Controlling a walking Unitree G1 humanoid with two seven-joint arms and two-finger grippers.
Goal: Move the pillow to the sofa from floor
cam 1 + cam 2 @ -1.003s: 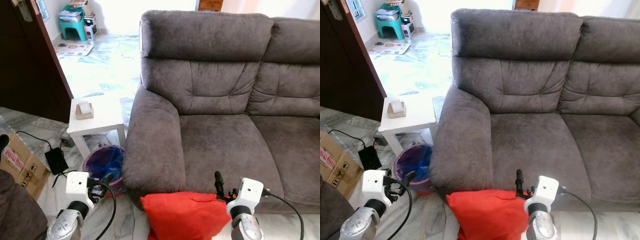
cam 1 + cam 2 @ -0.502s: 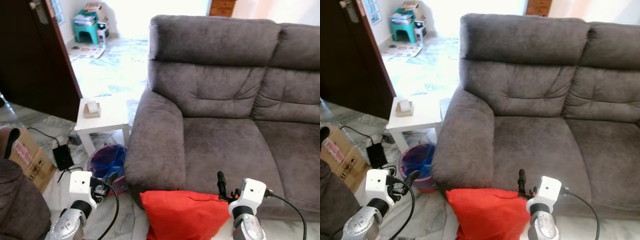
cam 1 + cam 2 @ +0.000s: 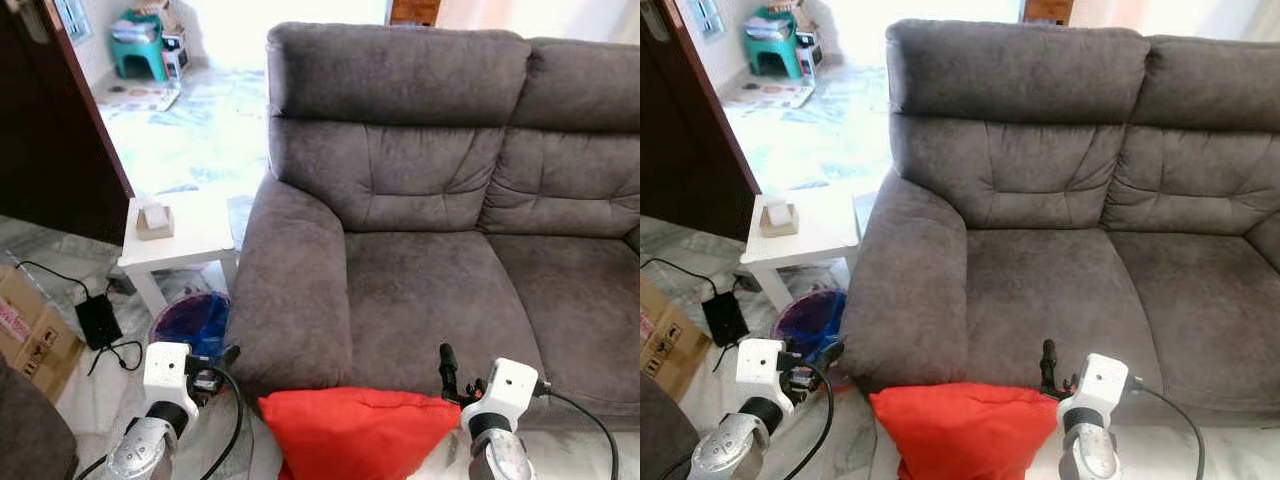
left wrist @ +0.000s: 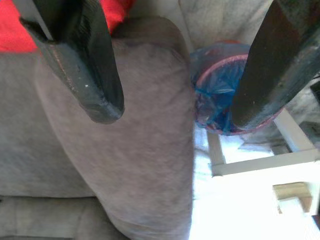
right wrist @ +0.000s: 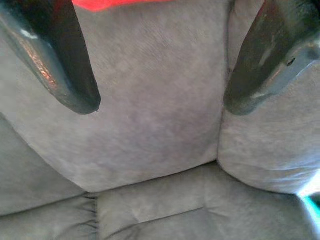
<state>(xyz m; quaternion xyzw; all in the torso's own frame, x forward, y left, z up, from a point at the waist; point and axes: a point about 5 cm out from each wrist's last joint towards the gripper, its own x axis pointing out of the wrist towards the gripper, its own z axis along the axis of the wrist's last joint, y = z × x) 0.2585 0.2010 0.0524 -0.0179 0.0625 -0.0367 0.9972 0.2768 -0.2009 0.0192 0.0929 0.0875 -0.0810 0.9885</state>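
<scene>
A red pillow (image 3: pixel 355 432) sat at 6 o'clock in the head view, between the robot's two arms with its top edge against the front of the grey sofa's (image 3: pixel 430 230) left seat cushion, not yet resting on the seat. The right gripper (image 3: pixel 446 368) stood at the pillow's right corner, at about 5 o'clock, one black finger pointing upward; seen from its wrist, its two fingers (image 5: pixel 60 55) were spread wide apart over the seat cushion, with a strip of red at the frame's edge and nothing between them. The left gripper (image 3: pixel 228 356) was at 7 o'clock, just beside the front of the sofa's left armrest (image 3: pixel 290 280) and apart from the pillow's left corner; its wrist camera showed its fingers (image 4: pixel 85 65) likewise splayed, straddling the armrest with the pillow behind one of them. Beyond that gripper, at 8 o'clock, a round bin lined with a blue bag (image 3: pixel 190 322) stood on the marble floor (image 3: pixel 90 385) beside a small white side table (image 3: pixel 180 245), which carried a small tan box (image 3: pixel 153 221). A black power adapter (image 3: pixel 98 320) with its cord lay near a cardboard carton (image 3: pixel 25 335) at 9 o'clock. A dark door (image 3: pixel 50 130) stood at 10 o'clock, and a green stool (image 3: pixel 133 45) stacked with papers was at 11 o'clock in the bright room behind.
</scene>
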